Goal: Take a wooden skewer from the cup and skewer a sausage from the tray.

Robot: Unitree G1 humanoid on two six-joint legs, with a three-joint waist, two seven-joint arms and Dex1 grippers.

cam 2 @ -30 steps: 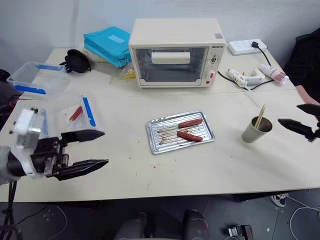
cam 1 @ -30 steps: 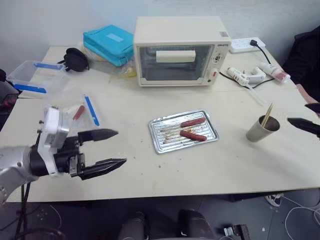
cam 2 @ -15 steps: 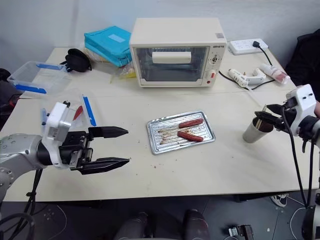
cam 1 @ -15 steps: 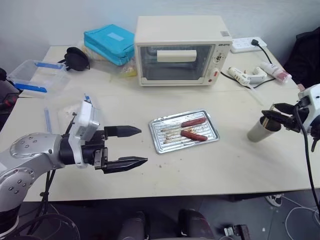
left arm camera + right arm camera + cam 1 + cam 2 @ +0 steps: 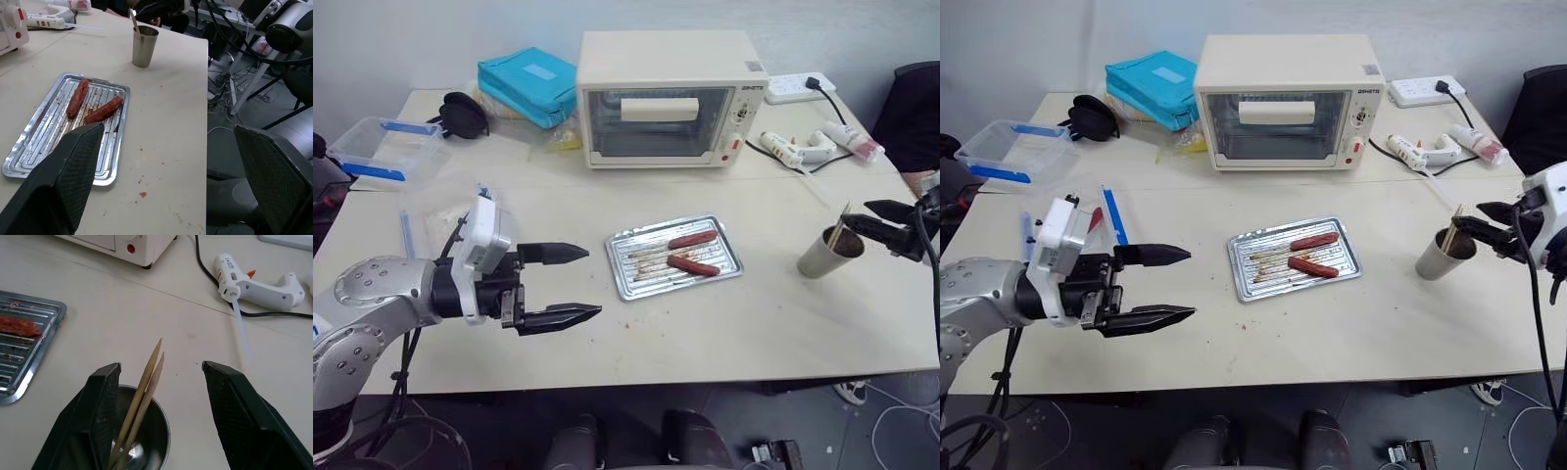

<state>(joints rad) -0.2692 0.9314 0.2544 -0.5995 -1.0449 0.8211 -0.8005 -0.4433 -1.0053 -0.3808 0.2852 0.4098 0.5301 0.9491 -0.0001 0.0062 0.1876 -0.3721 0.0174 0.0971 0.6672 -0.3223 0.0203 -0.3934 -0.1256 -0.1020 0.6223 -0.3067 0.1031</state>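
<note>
Looking from my own grippers outward:
Right gripper (image 5: 159,416): my two black fingers stand apart, one on each side of the cup's mouth, and they hold nothing. The two sticks rise between them, but I cannot tell if a finger touches the rim.
Cup (image 5: 1435,257): it stands upright on the table near the right edge, well apart from the tray.
Wooden skewer (image 5: 143,387): it leans in the cup with its point upward, and a second skewer lies close beside it.
Left gripper (image 5: 568,285): my fingers are wide apart and empty. They point toward the tray and hang over the table on its left, not touching it.
Tray (image 5: 631,282): it lies flat in the middle of the table, in front of the oven, with brown marks on its ridges.
Sausage (image 5: 692,265): the darker one lies in the tray, on the side nearer to me. The paler sausage (image 5: 691,240) lies just behind it, also in the tray.
Oven (image 5: 666,96): it is cream-coloured, at the back of the table, with the door closed.
Glue gun (image 5: 254,283): it lies on the table behind the cup.
</note>
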